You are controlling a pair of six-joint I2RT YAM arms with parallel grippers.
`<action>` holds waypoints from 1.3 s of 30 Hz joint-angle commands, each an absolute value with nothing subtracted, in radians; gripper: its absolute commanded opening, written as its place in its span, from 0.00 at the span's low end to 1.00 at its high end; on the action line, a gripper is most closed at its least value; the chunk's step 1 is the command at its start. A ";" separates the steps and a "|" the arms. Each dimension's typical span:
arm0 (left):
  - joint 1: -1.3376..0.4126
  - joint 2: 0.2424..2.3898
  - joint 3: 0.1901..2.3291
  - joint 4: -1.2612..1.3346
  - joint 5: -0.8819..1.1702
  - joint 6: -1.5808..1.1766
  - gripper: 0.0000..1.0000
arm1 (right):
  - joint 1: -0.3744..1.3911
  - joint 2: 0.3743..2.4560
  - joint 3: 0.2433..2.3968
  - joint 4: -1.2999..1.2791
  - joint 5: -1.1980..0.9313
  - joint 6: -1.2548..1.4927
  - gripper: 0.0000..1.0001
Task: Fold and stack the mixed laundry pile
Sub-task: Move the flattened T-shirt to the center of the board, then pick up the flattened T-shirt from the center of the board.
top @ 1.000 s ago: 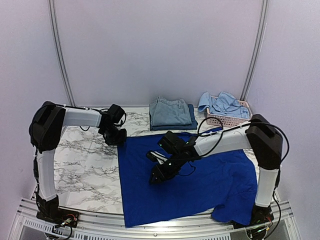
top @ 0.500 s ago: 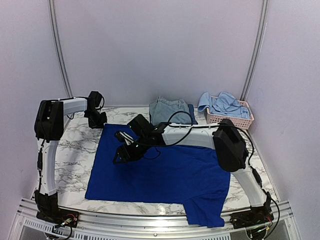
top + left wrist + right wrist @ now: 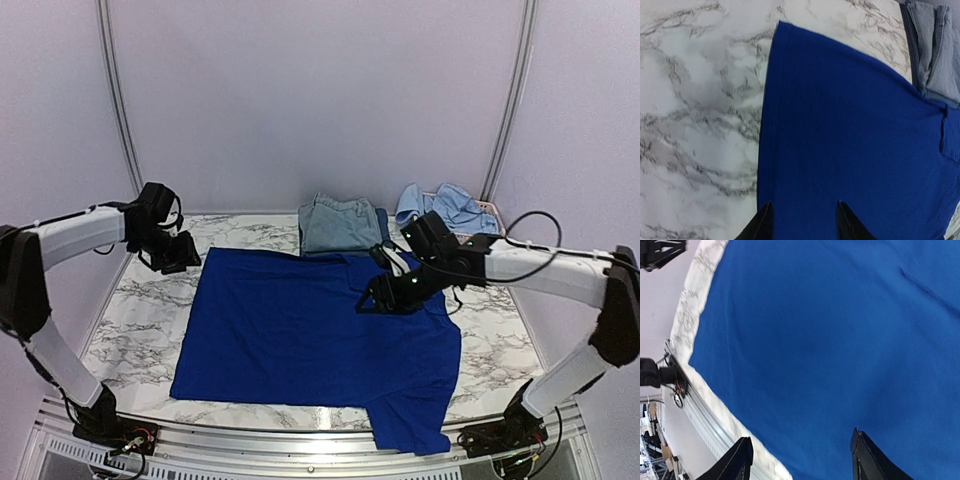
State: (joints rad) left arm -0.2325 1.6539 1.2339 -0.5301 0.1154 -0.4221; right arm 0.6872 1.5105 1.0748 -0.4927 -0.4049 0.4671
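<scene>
Though wrist views crop all but their tips, both jaws gape empty over the T-shirt (image 3: 300, 320).

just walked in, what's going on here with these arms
Laundry folding, on a marble table. A royal-blue T-shirt lies spread flat, not yet folded. The left gripper is open near its far left corner, the right gripper open over its far-right part; neither holds cloth. Folded faded denim sits at the far edge, near a pink basket holding light-blue cloth.

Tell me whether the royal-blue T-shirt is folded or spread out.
Spread out. The royal-blue T-shirt lies flat on the marble table, one sleeve showing, the other folded in over the body.
</scene>
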 commanded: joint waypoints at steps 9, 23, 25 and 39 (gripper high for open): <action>-0.356 1.111 0.737 -0.668 0.186 -0.711 0.56 | 0.728 0.962 0.679 -0.855 -0.241 0.925 0.61; -0.385 1.048 0.661 -0.777 0.158 -0.836 0.58 | 0.914 1.085 0.662 -1.081 -0.086 1.192 0.61; -0.385 1.043 0.651 -0.777 0.165 -0.849 0.59 | 0.914 1.082 0.633 -1.059 -0.092 1.210 0.60; -0.387 0.963 0.532 -0.777 0.233 -0.901 0.58 | 0.918 1.092 0.494 -0.806 -0.166 1.271 0.34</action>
State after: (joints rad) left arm -0.3817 0.9920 0.5583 -0.7429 0.2081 -0.8822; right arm 0.9058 1.0863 0.5190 -0.9497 -0.1421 1.2358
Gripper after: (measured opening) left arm 0.585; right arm 0.401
